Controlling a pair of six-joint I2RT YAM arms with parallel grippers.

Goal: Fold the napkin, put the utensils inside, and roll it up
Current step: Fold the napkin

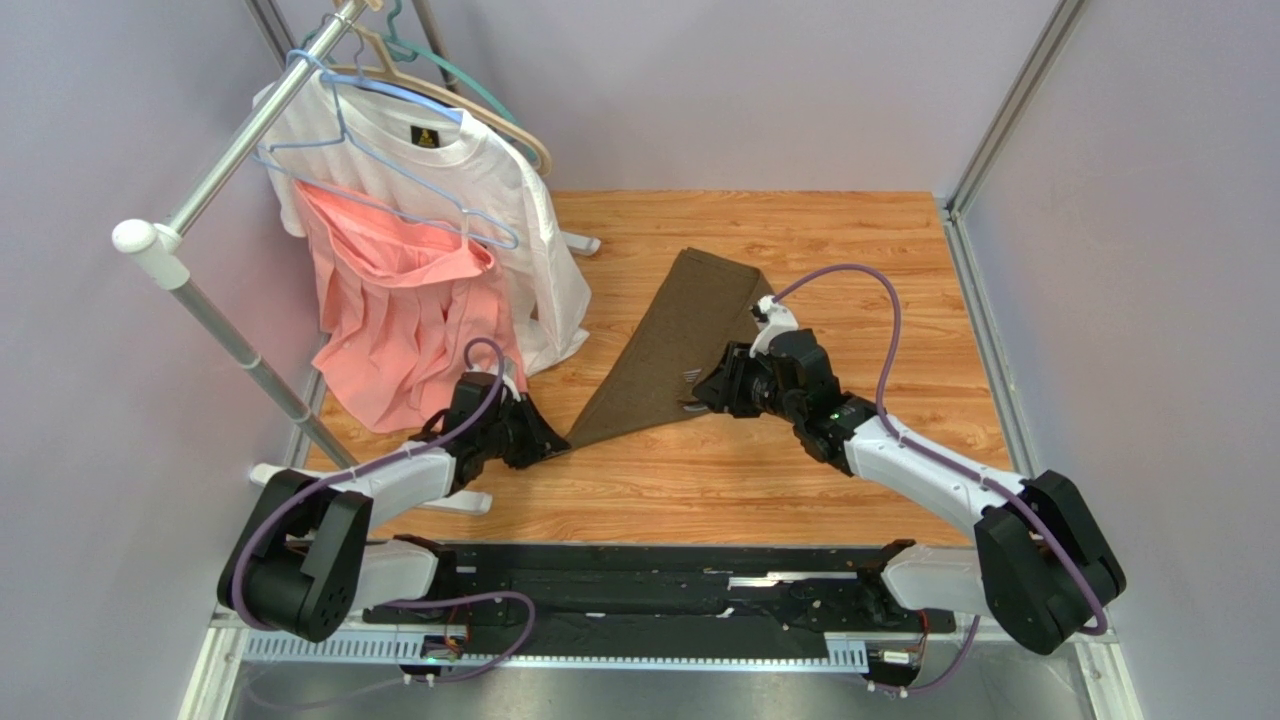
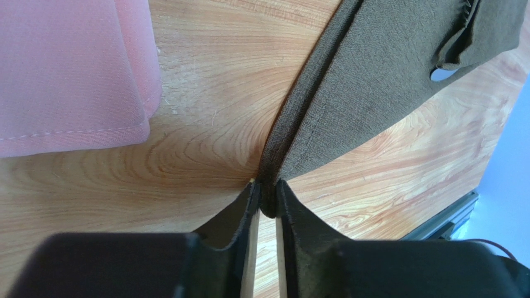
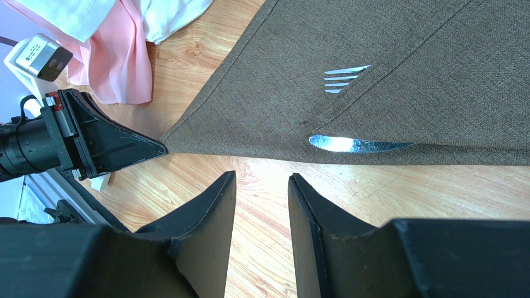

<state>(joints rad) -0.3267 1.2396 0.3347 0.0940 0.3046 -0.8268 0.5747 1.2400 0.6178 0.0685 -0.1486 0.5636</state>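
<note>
The olive-brown napkin [image 1: 669,342] lies folded into a long triangle on the wooden table, its point toward the left arm. My left gripper [image 1: 553,443] is shut on that near corner; in the left wrist view [image 2: 267,189] the cloth [image 2: 373,68] is pinched between the fingers. The knife tip [image 3: 357,144] and the fork tines [image 3: 343,79] poke out from under a fold in the right wrist view. My right gripper [image 3: 261,180] is open and empty just off the napkin's edge; it also shows in the top view [image 1: 700,402].
A pink garment [image 1: 394,308] and a white T-shirt [image 1: 466,165] hang on a rack [image 1: 196,285] at the left, close to my left gripper. Grey walls enclose the table [image 1: 842,240]. The pink cloth [image 2: 68,68] lies beside the left fingers.
</note>
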